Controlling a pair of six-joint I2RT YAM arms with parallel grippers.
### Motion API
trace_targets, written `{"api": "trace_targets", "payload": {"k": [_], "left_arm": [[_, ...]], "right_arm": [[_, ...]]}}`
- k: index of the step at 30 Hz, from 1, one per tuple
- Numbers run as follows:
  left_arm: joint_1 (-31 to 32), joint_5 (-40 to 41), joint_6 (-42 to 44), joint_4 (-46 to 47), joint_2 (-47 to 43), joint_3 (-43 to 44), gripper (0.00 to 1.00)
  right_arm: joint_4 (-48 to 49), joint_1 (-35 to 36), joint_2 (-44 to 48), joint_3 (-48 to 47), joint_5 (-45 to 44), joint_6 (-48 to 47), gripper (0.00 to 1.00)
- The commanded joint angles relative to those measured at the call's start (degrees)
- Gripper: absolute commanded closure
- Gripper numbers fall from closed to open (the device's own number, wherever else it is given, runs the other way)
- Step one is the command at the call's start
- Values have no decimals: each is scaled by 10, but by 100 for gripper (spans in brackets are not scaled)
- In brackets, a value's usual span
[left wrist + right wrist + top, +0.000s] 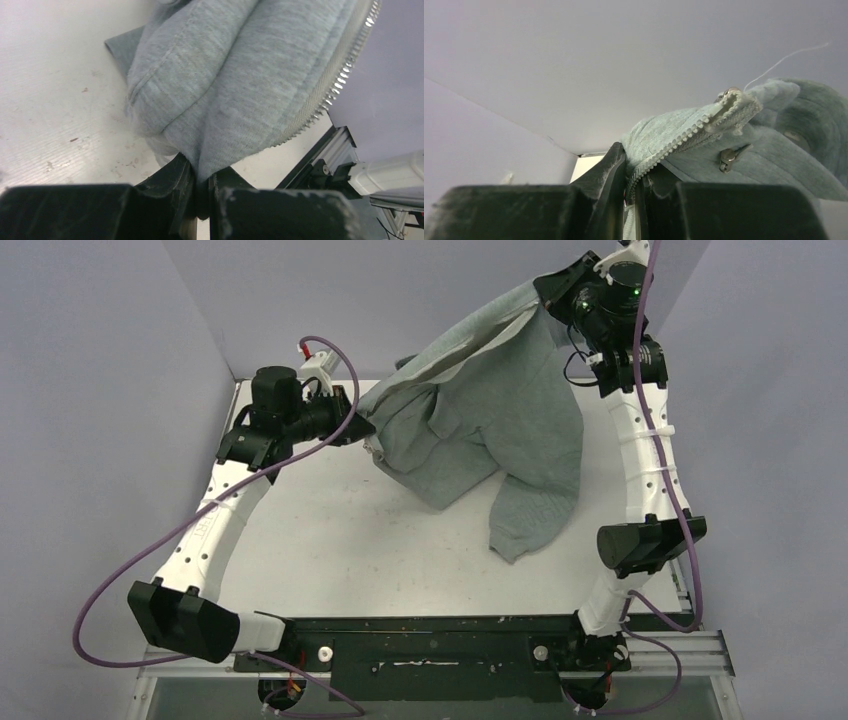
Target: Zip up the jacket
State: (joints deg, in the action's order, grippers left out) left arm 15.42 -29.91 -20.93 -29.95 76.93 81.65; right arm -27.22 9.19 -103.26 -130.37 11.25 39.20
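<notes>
**Left gripper** (200,176): jaws closed on a fold of the jacket (500,420); grey fabric is pinched between the two fingers; the gripper is raised well above the far left part of the table (350,540).

**Right gripper** (633,172): jaws clamped on the jacket's front edge, directly on the zipper (684,135); the gripper is raised well above the table at the far right, close to the back wall.

**Jacket position**: the garment is strung between the two grippers; its upper edge runs diagonally from the lower left grip up to the high right grip; the body hangs below this line, with its lower folds resting on the far half of the table; one sleeve (530,510) drapes down toward the right arm, its end lying on the table surface.

**Zipper detail**: in the left wrist view a single row of pale teeth runs exposed along the fabric edge; in the right wrist view the teeth run from the jaws up to the end of the tape; a small metal pull tab (730,156) lies on the fabric just below the teeth; whether the two halves are joined there cannot be determined.
</notes>
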Motion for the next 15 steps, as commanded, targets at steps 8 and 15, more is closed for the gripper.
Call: {"api": "trace_targets", "payload": {"k": [8,15], "left_arm": [[201,82,-72,77,-105,-222,100],[215,134,-143,144,-139,-389,100]], "right_arm": [[0,53,-63,21,74,-92,100],[35,87,-140,73,31,-90,100]]}}
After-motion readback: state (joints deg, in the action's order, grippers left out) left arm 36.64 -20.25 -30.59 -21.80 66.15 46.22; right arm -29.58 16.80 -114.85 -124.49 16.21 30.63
